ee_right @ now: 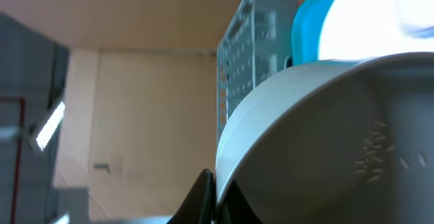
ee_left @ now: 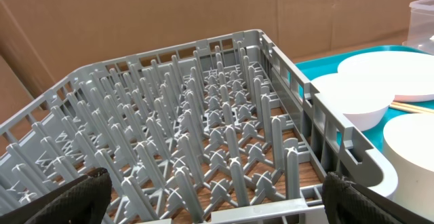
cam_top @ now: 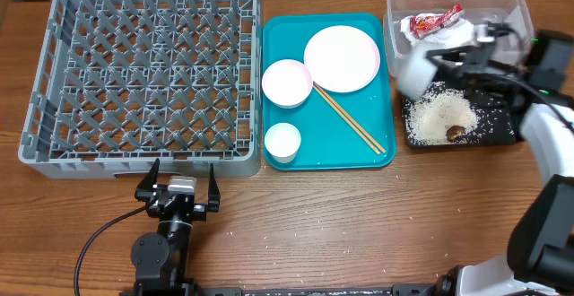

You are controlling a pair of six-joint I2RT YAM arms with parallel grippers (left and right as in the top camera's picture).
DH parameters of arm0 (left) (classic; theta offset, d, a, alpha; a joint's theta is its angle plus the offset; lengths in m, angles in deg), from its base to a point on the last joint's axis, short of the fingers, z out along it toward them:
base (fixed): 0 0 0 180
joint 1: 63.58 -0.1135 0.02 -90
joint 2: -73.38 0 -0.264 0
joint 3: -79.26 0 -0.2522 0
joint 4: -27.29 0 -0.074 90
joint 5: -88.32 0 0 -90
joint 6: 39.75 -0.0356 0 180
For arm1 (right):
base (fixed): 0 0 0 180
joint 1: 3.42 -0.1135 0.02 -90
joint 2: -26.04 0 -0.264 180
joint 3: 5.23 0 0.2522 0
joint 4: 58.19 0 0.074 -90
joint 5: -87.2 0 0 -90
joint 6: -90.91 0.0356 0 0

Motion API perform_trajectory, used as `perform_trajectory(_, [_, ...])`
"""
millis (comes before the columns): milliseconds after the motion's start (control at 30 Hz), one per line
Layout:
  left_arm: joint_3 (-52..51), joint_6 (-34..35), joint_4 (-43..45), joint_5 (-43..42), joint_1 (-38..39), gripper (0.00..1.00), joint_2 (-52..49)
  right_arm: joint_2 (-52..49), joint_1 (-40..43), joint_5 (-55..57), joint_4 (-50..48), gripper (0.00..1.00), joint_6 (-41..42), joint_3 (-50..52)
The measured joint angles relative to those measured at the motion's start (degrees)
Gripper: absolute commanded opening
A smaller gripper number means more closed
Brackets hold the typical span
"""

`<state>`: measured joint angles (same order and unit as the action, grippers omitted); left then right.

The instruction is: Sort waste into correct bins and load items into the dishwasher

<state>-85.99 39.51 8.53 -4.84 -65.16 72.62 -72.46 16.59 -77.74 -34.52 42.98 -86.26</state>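
- Two pincers to cover. The right gripper, at the right of the overhead frame, is clamped on the rim of a white bowl that's tipped on its side. In the right wrist view a dark finger sits against the rim, bottom centre.
- That bowl hangs over the left end of the black tray, which has a heap of rice and a brown scrap.
- Just above, the clear tub holds the wrapper and napkin. The right arm blocks part of both bins. Wrapper print is too small to read.
- Mid-frame teal tray: plate, second bowl, cup, chopsticks.
- Left gripper, lower left, jaws spread wide and empty, is just below the grey dish rack, not touching.
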Motion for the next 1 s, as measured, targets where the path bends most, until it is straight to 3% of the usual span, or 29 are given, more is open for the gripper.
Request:
perform_trajectory(200, [0.0,0.0,0.0,0.0,0.0,1.0,0.0,0.0,8.04,-4.37,1.68,0.04,2.03,0.0])
perform_trajectory(433, [0.0,0.0,0.0,0.0,0.0,1.0,0.0,0.0,5.14,-7.45,1.7,0.04,2.25,0.0])
perform_trajectory(667, [0.0,0.0,0.02,0.0,0.0,1.0,0.0,1.09,-8.07,-4.04,6.6,0.04,-1.46,0.0])
perform_trajectory(867, [0.0,0.0,0.02,-0.02,0.0,1.0,0.0,1.7,-21.97,12.7,21.09,0.04,-8.35,-0.11])
perform_trajectory(1000, [0.0,0.0,0.0,0.0,0.0,1.0,0.0,1.7,-30.91,26.71,25.14,0.04,-11.82,-0.11])
